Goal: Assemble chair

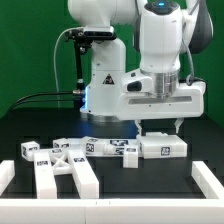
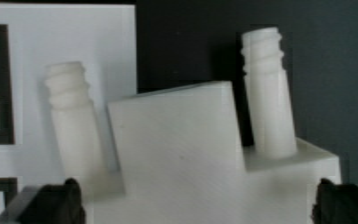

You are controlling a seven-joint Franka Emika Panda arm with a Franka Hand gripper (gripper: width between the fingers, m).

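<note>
The gripper (image 1: 161, 128) is hanging with its two fingers (image 2: 60, 200) spread wide, and it is holding nothing. Right under the gripper, the white peg block (image 1: 163, 147) is lying on the black table (image 1: 120, 205). The other tagged chair pieces (image 1: 95, 148) are sitting in a row to the exterior view's left of the gripper. The cross-shaped frame (image 1: 62, 175) is lying further that way and nearer the camera.

I think the arm is getting ready to pick up the block. To do this well, it should be going straight down and keeping the block in the middle of the gap. The fingers should be closing on the block's flat sides, not on the two ribbed pegs (image 2: 265, 90), so nothing is twisting or slipping.

The block's long side is running from the exterior view's left to right under the gripper. The pegs are sticking out of one face, side by side, and both are pointing the same way.
</note>
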